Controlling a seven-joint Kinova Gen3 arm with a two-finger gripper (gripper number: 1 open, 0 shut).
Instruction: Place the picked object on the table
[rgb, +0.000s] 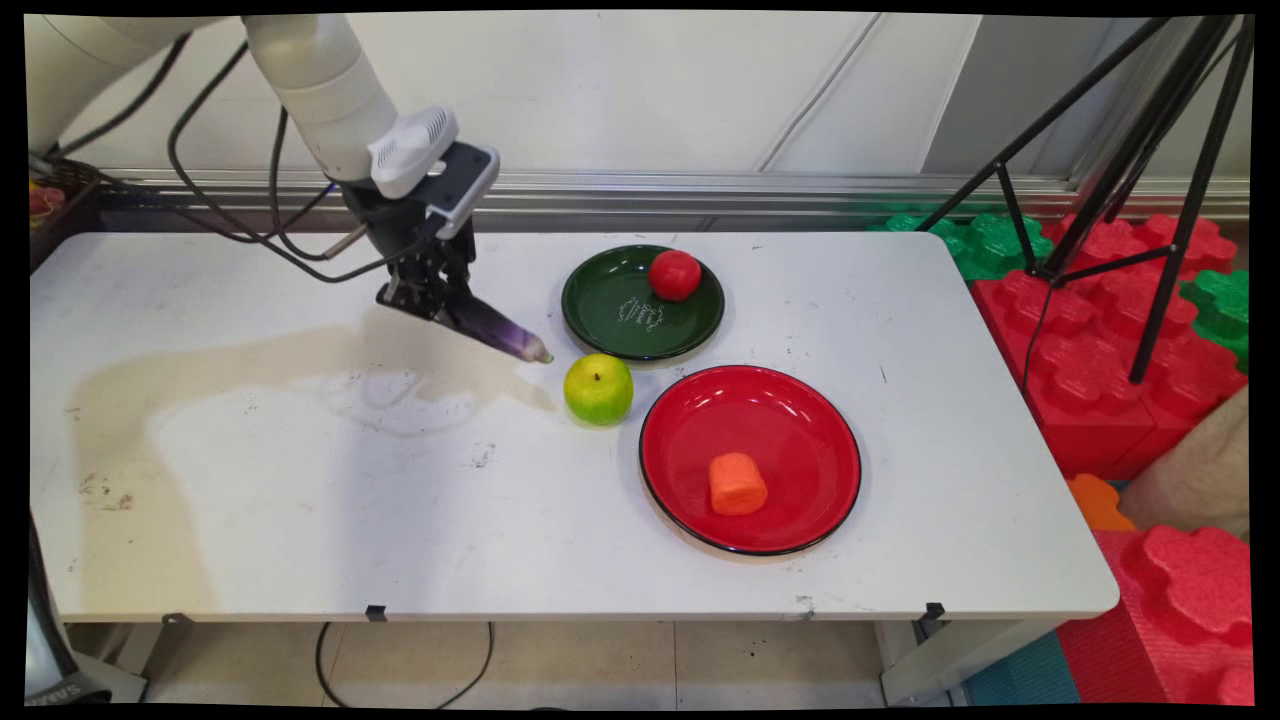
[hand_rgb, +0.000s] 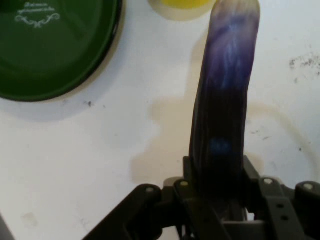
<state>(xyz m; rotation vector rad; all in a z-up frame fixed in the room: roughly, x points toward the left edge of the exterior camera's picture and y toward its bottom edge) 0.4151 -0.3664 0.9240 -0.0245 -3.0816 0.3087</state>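
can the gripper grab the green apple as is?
Probably not: the gripper is shut on the purple eggplant, so its fingers are occupied. The green apple sits unobstructed just beyond the eggplant's tip.

White wall (rgb: 650, 90) behind white table (rgb: 300, 500); black tripod (rgb: 1130, 180) over foam blocks (rgb: 1100, 330).

We see a robot test lab rather than a home: a scuffed white table (rgb: 300, 520) against a bare panelled wall (rgb: 650, 90), a black tripod (rgb: 1130, 190) beside it, cables (rgb: 230, 200) trailing off the arm, and big red and green foam blocks (rgb: 1100, 330) stacked on the floor.
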